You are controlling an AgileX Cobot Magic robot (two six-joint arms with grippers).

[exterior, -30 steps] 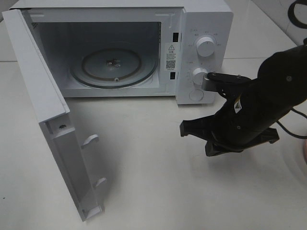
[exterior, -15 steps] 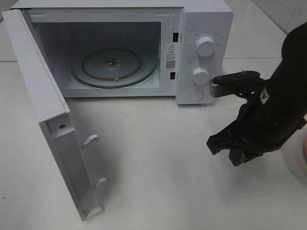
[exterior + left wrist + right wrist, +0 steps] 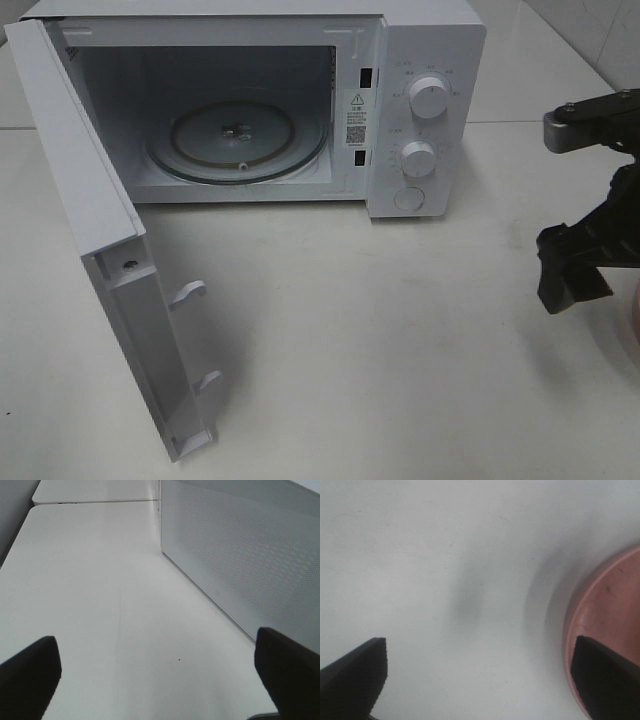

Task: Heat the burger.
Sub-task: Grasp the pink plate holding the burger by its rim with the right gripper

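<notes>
The burger shows in no view, so its place cannot be told; only the cut-off rim of a pink plate [image 3: 610, 600] appears just beside the right gripper [image 3: 480, 652], whose jaws gape wide and empty. The microwave [image 3: 425, 50] stands open with its glass turntable [image 3: 240, 140] bare, so loading, shutting and heating all seem left to do. The left gripper [image 3: 157, 655] is also spread wide, holding nothing.
</notes>
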